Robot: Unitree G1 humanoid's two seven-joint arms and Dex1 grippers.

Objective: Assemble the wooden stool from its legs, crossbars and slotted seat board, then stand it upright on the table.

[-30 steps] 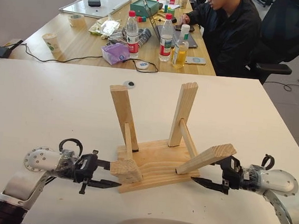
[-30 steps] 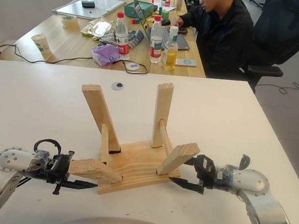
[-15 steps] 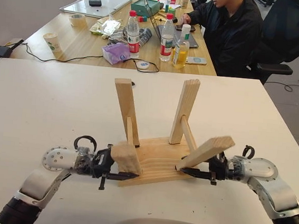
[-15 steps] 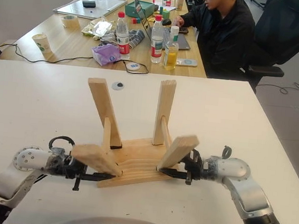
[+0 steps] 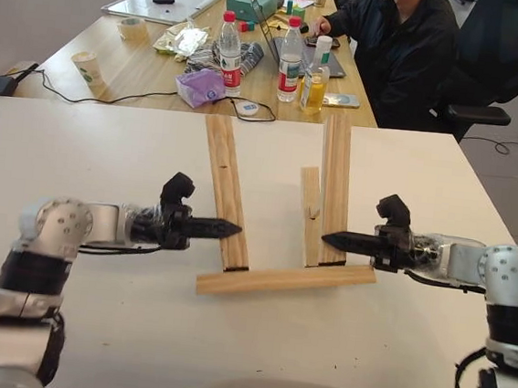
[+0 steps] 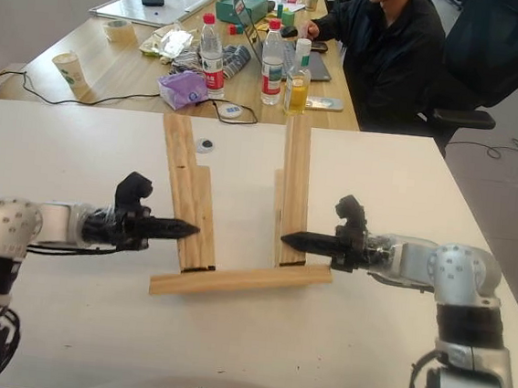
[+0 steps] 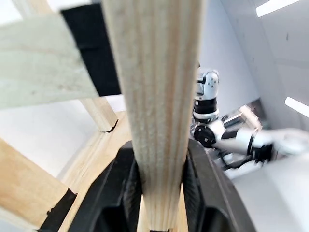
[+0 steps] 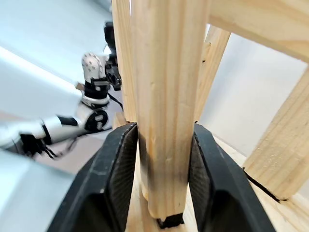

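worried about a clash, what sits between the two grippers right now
The stool itself: left gripper clamps its left leg, right gripper its right leg, another leg and open gap between them, in the left eye view.

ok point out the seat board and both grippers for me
seat board point(image 5: 285, 280), left eye view, on its near edge.
left gripper point(image 5: 231, 229), left eye view, fingertips clamping the left leg point(image 5: 223, 168).
right gripper point(image 5: 330, 239), left eye view, fingertips clamping the right leg point(image 5: 336, 174).

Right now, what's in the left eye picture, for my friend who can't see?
A wooden stool is held by two grippers at a white table: the left gripper clamps its left-hand leg, the right gripper its right-hand leg. Its seat board is edge-on, nearest the camera.
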